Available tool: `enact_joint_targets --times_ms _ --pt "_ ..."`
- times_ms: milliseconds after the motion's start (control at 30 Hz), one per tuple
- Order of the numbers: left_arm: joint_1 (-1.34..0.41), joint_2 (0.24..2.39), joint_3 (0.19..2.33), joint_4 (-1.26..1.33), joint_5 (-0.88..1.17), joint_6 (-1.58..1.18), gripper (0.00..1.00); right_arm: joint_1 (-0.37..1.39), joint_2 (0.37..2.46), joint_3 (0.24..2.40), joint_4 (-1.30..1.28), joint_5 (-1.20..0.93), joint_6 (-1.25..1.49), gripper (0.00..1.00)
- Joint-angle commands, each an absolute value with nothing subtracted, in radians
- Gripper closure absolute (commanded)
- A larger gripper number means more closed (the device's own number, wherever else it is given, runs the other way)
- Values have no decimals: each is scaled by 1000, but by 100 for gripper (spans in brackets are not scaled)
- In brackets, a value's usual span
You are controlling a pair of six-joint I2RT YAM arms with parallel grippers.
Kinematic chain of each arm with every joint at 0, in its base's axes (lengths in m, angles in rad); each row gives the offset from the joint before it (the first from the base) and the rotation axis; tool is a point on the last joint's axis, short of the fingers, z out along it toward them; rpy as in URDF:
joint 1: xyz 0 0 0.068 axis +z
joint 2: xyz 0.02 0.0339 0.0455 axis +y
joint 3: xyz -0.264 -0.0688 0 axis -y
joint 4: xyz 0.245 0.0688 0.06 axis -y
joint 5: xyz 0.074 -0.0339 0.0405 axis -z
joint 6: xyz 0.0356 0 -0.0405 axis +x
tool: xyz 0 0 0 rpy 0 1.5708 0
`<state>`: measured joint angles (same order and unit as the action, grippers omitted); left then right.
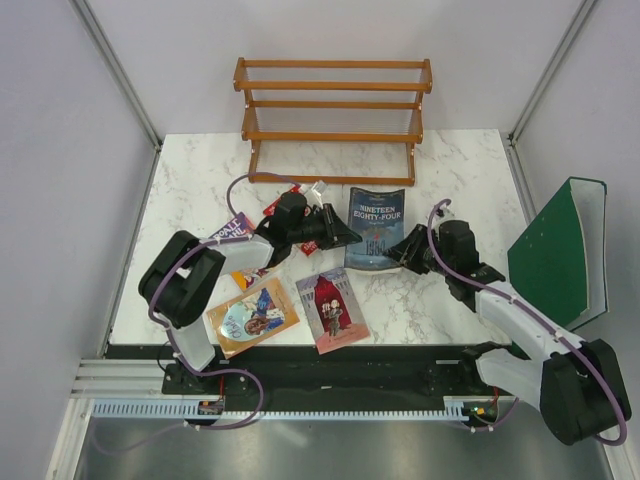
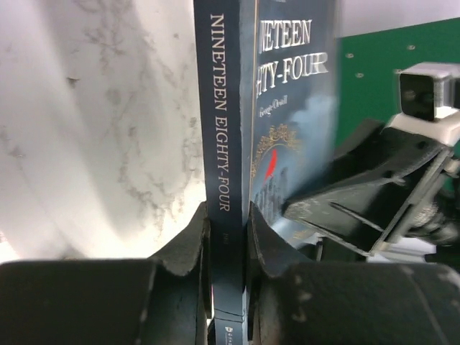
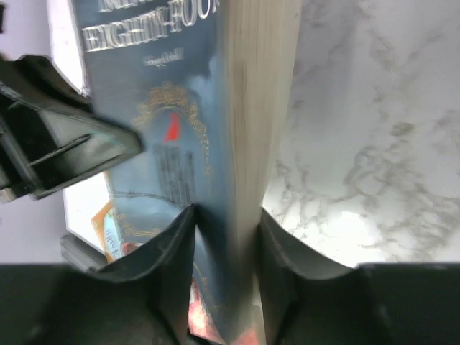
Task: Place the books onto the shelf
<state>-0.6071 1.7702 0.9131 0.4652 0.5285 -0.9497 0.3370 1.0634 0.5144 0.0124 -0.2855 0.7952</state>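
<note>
I have the dark blue "Nineteen Eighty-Four" (image 1: pixel 378 228) between both arms, in front of the shelf (image 1: pixel 335 110) and apart from it, above the middle of the marble table (image 1: pixel 460 180); from overhead I cannot tell whether it is clear of the surface. My left gripper (image 1: pixel 345 238) meets the book's left edge; in the left wrist view its fingers (image 2: pixel 188 248) are clenched on the spine, one on each side, with the title running up between them. My right gripper (image 1: pixel 405 250) is at the book's lower right edge; in the right wrist view the pale page edge sits between its fingers (image 3: pixel 272 241) and close to both, but that view is blurred and I cannot tell whether they press or have let go.

The other books lie flat on the table nearer the arm bases; the pink book (image 1: pixel 332 310) is just beside the orange book (image 1: pixel 252 318), both near the front edge; the purple Roald Dahl book (image 1: pixel 232 226) and the red cartoon-covered book (image 1: pixel 310 190) show partly from under my left arm. A large green binder (image 1: pixel 560 250) stands tilted off the table's right side, beyond my right arm.
</note>
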Motion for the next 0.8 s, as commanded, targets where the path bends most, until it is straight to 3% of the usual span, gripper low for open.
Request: enact_joint_targets --times_ms 0,67,100,233,400,767 --pt "-632 1712 956 627 597 -988 98 351 967 496 -95 -123 946 38" --pt "-632 1701 963 614 578 -991 98 351 858 411 -84 -92 1062 17" --pt "-632 1698 979 606 572 -991 98 351 810 382 -75 -84 1101 2" --pt "-632 1700 1020 581 561 -994 98 353 497 230 -26 -54 1256 2" --pt "-632 1720 1090 581 554 -1034 98 351 301 143 -37 -55 1391 2" --pt "-632 1825 1319 466 666 -1060 98 419 472 74 339 -127 1437 2"
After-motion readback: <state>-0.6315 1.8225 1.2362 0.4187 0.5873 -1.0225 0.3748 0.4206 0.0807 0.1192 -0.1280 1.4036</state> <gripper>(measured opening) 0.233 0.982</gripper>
